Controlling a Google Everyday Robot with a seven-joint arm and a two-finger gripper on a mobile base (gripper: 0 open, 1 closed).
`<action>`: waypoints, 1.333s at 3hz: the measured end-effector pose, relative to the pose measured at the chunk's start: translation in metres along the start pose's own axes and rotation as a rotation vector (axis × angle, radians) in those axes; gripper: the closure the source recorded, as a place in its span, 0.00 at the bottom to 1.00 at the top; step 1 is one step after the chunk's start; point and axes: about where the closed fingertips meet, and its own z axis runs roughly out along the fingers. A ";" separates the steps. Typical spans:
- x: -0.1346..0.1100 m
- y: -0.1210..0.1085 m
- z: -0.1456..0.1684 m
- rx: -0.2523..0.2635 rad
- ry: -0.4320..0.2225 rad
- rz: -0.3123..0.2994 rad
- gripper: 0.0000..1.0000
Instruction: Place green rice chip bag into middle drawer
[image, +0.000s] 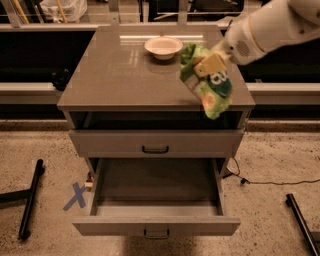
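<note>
The green rice chip bag (214, 89) is a crinkled green pouch with a dark teal logo. It hangs in the air over the front right edge of the cabinet top (120, 75). My gripper (210, 64) comes in from the upper right and is shut on the bag's upper part with its tan fingers (212, 63). The middle drawer (155, 187) is pulled wide open below, its inside bare and its handled front (156, 232) nearest the camera. The bag is above and to the right of the drawer's opening.
A white bowl (163, 46) stands at the back of the cabinet top. The upper handled drawer (155, 144) is closed. A blue tape X (76, 196) and a black bar (31, 204) lie on the floor at left; a cable (265, 181) and another black bar (302, 220) lie at right.
</note>
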 end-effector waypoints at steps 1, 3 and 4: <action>0.025 0.028 -0.007 -0.025 -0.004 0.020 1.00; 0.080 0.057 0.002 -0.070 -0.001 0.079 1.00; 0.125 0.070 0.027 -0.132 0.041 0.124 1.00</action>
